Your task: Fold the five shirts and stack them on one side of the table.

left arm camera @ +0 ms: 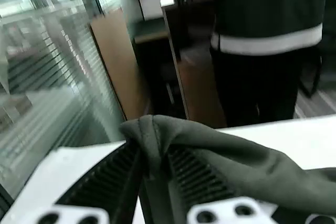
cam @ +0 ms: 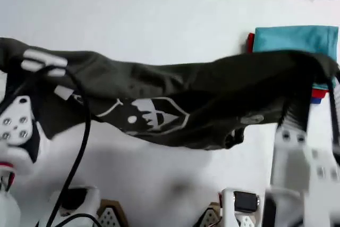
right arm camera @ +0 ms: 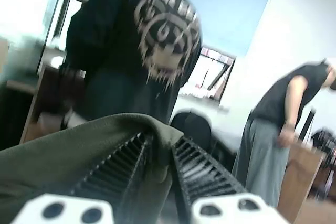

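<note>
Our left hand [left arm camera: 154, 153] and right hand [right arm camera: 160, 148] each pinch one end of the dark shirt [cam: 175, 97], which we judge soft, light, droopy and best gripped at its corners.

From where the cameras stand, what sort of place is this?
Probably an office or lab room: window blinds, a wooden desk and a dark office chair stand behind the white work table.

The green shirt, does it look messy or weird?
A little. The dark green shirt is not lying flat: it hangs stretched between the left gripper and the right gripper, both pinching bunched cloth, and its middle sags. One end covers part of the folded stack.
</note>
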